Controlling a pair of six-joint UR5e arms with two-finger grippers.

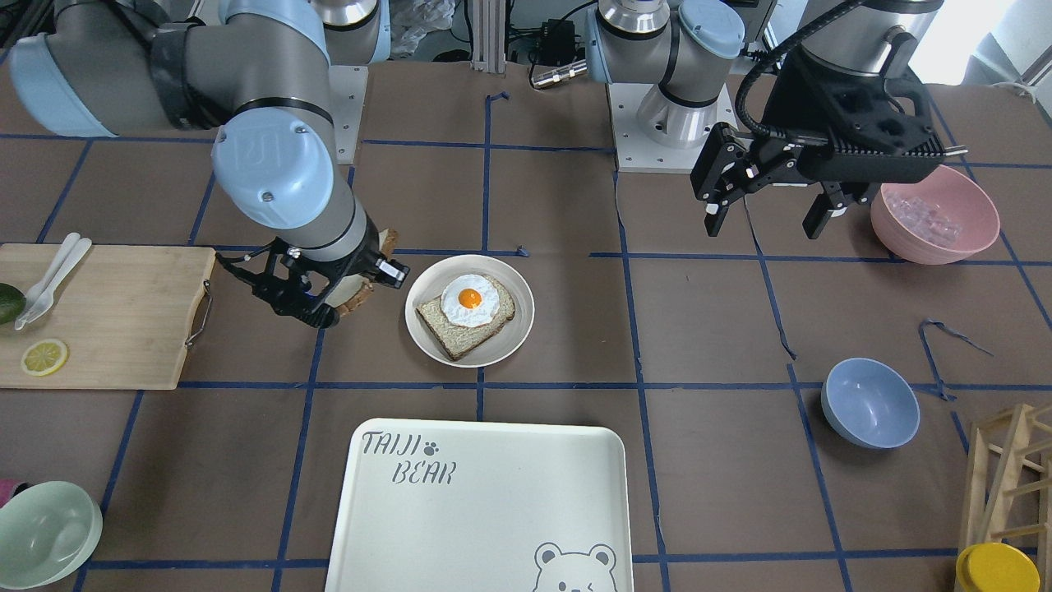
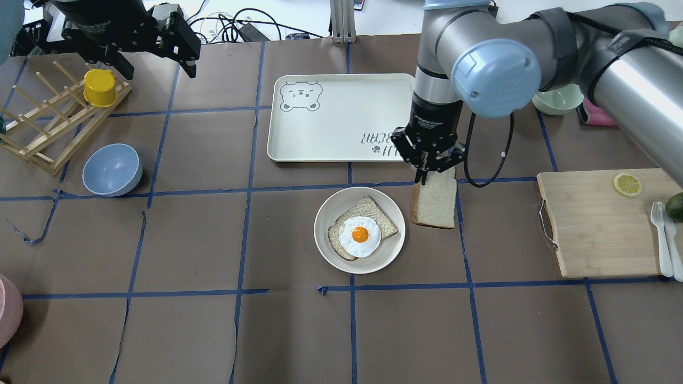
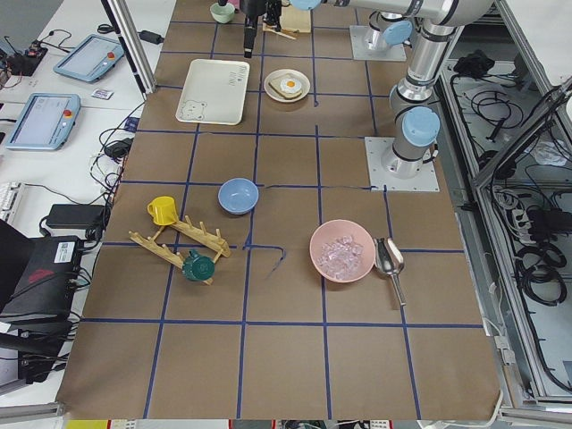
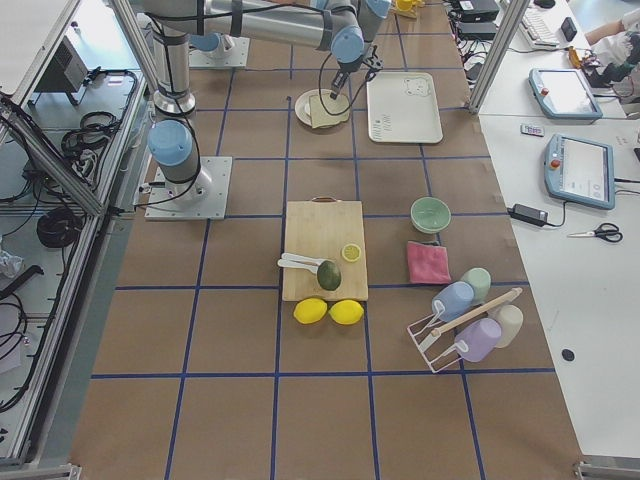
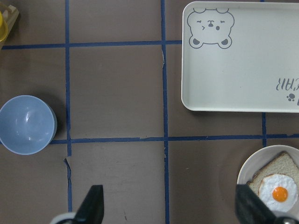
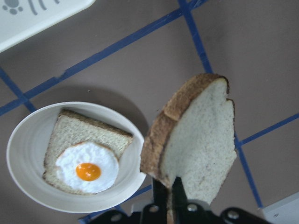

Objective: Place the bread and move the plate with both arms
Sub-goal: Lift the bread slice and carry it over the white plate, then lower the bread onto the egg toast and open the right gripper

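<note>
Pinching the bread [image 2: 436, 200] by one edge, the right gripper [image 2: 431, 168] holds it just beside the plate [image 2: 322, 230]. Egg toast [image 2: 360, 234] lies on the plate. Far off, the left gripper [image 1: 768, 215] hangs wide open high above the table.

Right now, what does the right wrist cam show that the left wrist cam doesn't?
Right wrist only: the bread, pinched at one edge by the right gripper and hanging next to the plate, whose full rim shows.
Left wrist only: the blue bowl, the bear face on the tray, and the left gripper, open and empty.
Both: the plate, the egg toast, part of the tray, and the brown table with blue tape lines.
</note>
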